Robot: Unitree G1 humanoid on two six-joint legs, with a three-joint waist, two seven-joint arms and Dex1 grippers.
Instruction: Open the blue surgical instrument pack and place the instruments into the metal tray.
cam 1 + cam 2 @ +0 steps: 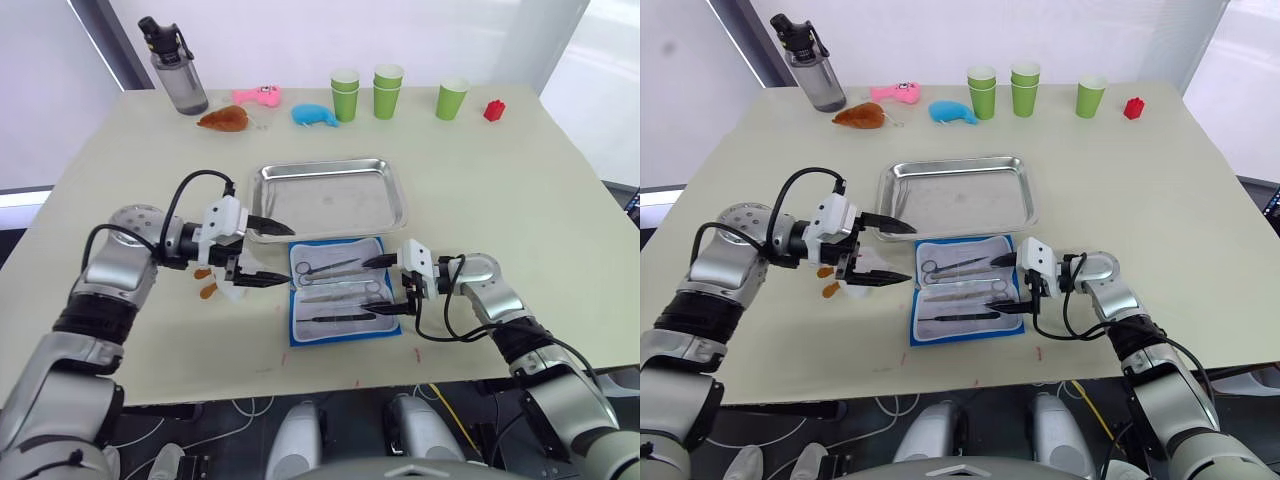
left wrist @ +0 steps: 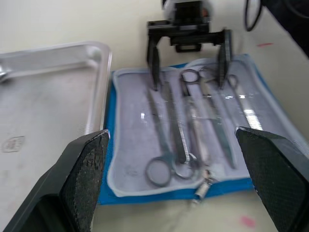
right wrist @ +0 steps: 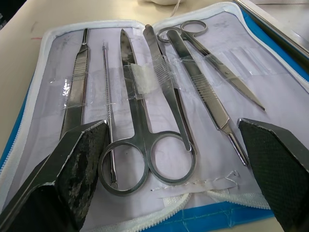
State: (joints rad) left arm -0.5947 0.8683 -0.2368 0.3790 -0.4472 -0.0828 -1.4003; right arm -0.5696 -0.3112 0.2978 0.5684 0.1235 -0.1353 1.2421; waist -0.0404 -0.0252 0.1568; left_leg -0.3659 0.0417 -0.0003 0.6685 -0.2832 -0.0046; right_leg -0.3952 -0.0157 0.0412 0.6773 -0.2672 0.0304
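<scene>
The blue surgical instrument pack [image 1: 338, 291] lies folded open near the front edge of the table [image 1: 520, 190], pale lining up, its far edge touching or just short of the metal tray [image 1: 330, 197], which sits toward the table's middle with a pair of tweezers at its left end. The other instruments [image 3: 145, 92] are all tucked in the lining: ring-handled scissors, tweezers, a slim probe and a flat handle, side by side under clear straps. The right gripper [image 1: 389, 285] sits at the pack's right edge, fingers spread wide, one tip over the far corner and one over the near side, nothing between them. The left gripper [image 1: 266, 252] hangs just off the pack's left edge, by the tray's near-left corner, fingers also wide apart and holding nothing. Along the back edge stand a dark water bottle [image 1: 174, 66], small toys and green cups [image 1: 387, 89].
</scene>
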